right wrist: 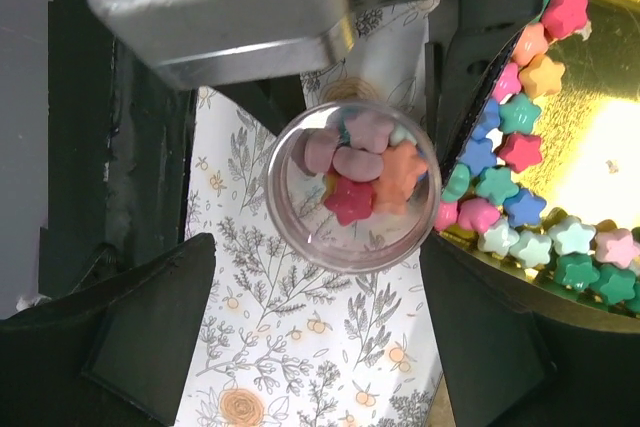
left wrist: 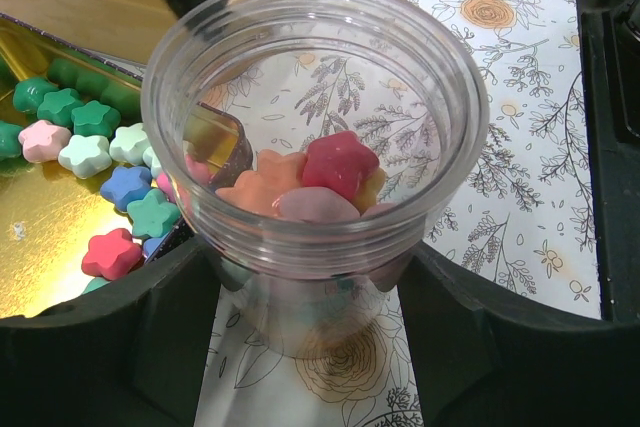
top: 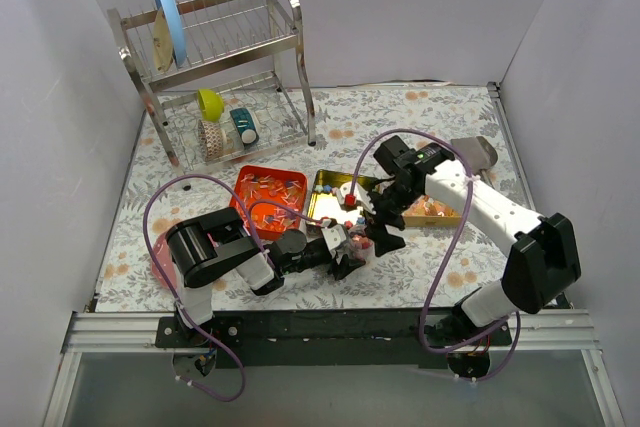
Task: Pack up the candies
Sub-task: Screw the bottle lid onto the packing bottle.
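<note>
Left wrist view: your left hand (left wrist: 315, 342) is clamped around a clear jar (left wrist: 320, 247) that is partly filled with candies (left wrist: 335, 162).
You have the jar upright with the floral bench (left wrist: 500, 97) beneath it, just beside the gold tray (left wrist: 40, 237). More star-shaped candies lie loose in that tray, in green, blue, pink and red. At the bottom of the jar you can see a red star, some orange ones and some pale pink ones. Your right hand (top: 383, 227) hangs over the jar's mouth with its fingers spread wide, one on each side, gripping nothing. Further back, the red tray (top: 270, 192) holds wrapped pieces.
</note>
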Controlling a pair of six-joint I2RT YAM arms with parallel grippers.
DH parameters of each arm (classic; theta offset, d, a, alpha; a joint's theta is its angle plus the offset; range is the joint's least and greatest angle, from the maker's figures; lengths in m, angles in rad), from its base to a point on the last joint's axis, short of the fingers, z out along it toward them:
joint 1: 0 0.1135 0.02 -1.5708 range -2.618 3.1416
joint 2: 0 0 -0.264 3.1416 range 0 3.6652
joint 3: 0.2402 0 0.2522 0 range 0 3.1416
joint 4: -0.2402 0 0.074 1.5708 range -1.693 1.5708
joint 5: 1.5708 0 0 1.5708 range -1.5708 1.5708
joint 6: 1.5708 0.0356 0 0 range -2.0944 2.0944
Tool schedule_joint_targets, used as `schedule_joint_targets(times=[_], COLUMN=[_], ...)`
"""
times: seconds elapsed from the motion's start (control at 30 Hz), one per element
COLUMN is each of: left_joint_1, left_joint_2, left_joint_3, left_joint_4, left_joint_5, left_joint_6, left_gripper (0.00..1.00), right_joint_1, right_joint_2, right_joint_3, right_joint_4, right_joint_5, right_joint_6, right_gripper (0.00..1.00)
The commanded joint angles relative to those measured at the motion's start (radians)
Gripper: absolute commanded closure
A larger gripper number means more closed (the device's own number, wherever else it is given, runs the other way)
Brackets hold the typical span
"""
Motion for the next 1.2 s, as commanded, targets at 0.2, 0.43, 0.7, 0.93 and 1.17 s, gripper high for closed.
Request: schedule_joint_targets(times=[0.2,0.43,0.7,0.93,1.17], left_joint_1=[0.016,0.014,0.016,0.016,0.016], left_joint_2=[0.061,0.058,0.058,0.058,0.061], left_joint_3=[-0.034,-0.029,-0.028,-0.031,-0.032], left_joint_4=[-0.255,-0.271,-0.275,-0.274,-0.266], left_joint_5=[-0.071,-0.052,-0.038,-0.041,-0.060], left_joint_6=[-0.017,-0.011,-0.008,-0.008,-0.012], left_gripper=[1.00,1.00,1.00,1.00,1.00], right_joint_1=[0.005,-0.029,-0.031,0.006,0.040], right_joint_2=[-0.142,-0.138,0.014,0.086,0.063], right_joint_3=[-0.068,-0.036,0.119,0.164,0.097], right_joint_4=[-0.133,-0.094,-0.018,-0.050,-0.059], right_joint_5=[-0.011,0.052,-0.002,-0.089,-0.080], right_joint_6=[0.017,0.051,0.038,-0.009,-0.032], right_gripper=[0.11,0.11,0.11,0.10,0.10])
